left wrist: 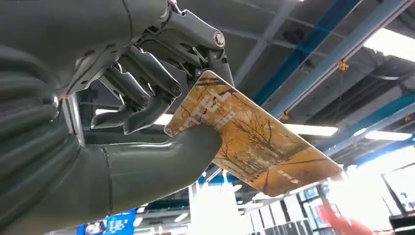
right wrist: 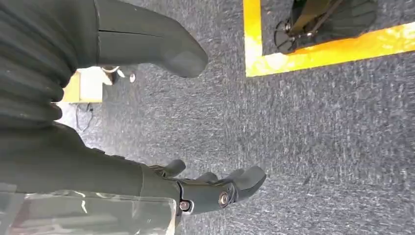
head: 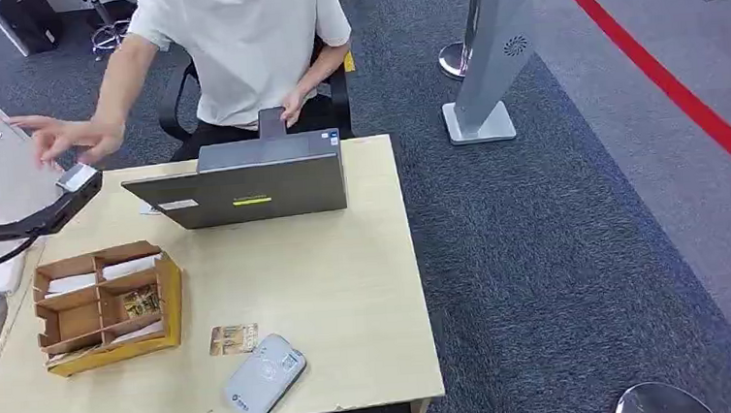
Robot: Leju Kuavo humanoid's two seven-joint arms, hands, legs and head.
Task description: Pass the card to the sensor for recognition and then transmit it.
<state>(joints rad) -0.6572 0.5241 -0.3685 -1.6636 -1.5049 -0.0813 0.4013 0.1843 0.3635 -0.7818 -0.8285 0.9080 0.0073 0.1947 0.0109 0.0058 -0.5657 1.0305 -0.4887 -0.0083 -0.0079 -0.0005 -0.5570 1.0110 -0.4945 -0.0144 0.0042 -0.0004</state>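
My left hand (left wrist: 147,98) pinches the card (left wrist: 254,142) between thumb and fingers, raised over the far left corner of the table (head: 348,295). Its long axis points away from my palm toward the person's hand (head: 70,138), just beside. My right hand (right wrist: 215,188) hangs, fingers loosely apart, holding nothing.

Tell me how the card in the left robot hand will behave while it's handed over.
The card juts flat from the left robot hand without sagging, so it is probably stiff. It looks thin, likely light. Its surface seems glossy and only one end is pinched, so it might slip or swivel if tugged.
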